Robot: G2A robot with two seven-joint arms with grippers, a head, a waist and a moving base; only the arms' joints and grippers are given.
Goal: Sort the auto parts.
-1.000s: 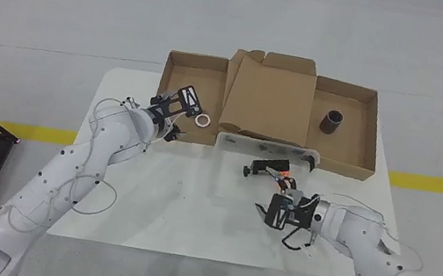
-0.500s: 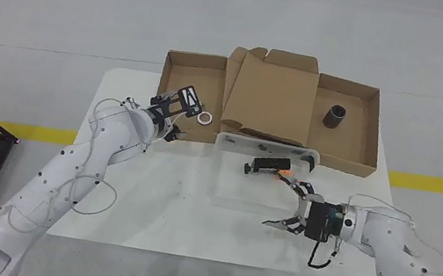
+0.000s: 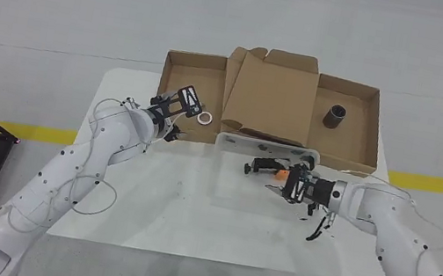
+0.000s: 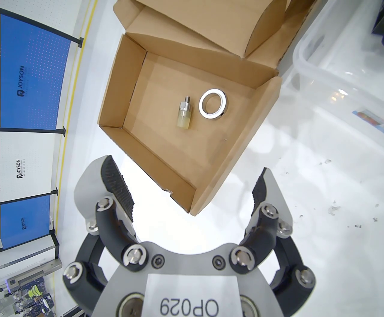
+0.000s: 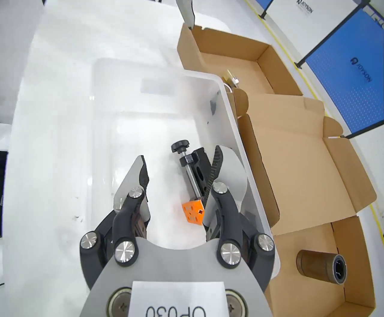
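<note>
We see the left gripper (image 4: 187, 174) with its jaws spread wide and nothing between them; it hangs over the near corner of the left compartment (image 4: 162, 135) of the cardboard box (image 3: 271, 84); on that compartment's floor lie a bright metal ring (image 4: 213, 103) and a small threaded fitting (image 4: 185, 113), just beside each other and apart from the walls; in the top view the ring (image 3: 204, 119) sits just off the tips of the left gripper (image 3: 187, 105).

The right gripper (image 5: 180, 157) is over the clear plastic bin (image 5: 231, 111), which stands on the white worktop (image 3: 147, 205) against the front of the box; its jaws are parted over a black clamp (image 5: 199, 168) with a screw knob at the far end and an orange block (image 5: 193, 212) at the near end; the clamp lies on the bin floor, partly hidden behind one toothed pad; we cannot tell whether that pad touches it.

In the box's right compartment a dark cylindrical bushing (image 5: 321, 265) stands upright; from above the bushing (image 3: 333, 118) is well apart from the right gripper (image 3: 293, 186) and the clamp (image 3: 266, 165).
</note>
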